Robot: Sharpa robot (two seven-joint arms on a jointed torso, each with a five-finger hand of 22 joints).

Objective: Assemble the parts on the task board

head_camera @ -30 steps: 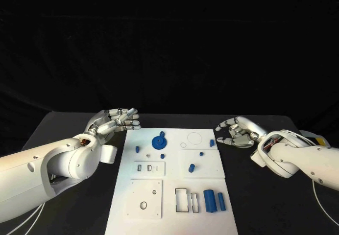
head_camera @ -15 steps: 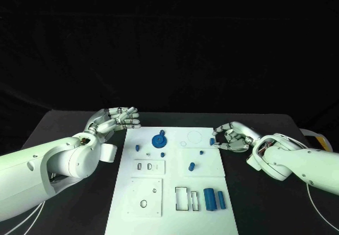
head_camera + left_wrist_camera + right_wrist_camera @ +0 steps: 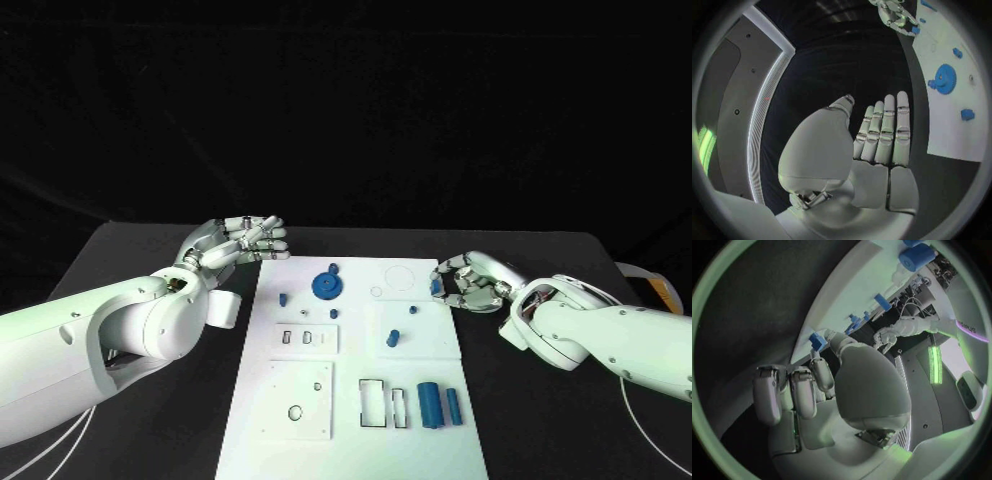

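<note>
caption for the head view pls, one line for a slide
Right hand reaches a small blue part at the task board edge; left hand hovers open beside the board.

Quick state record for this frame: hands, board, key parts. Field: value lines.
left hand: holds nothing, fingers extended, over the black table beside the board's far left corner
right hand: at the board's right edge, fingers curled around a small blue peg; grip not confirmed
task board: white, centred on the table
blue gear: far end of board, left of centre
two blue cylinders: lying side by side, near right corner
rectangular slots: just left of the cylinders
</note>
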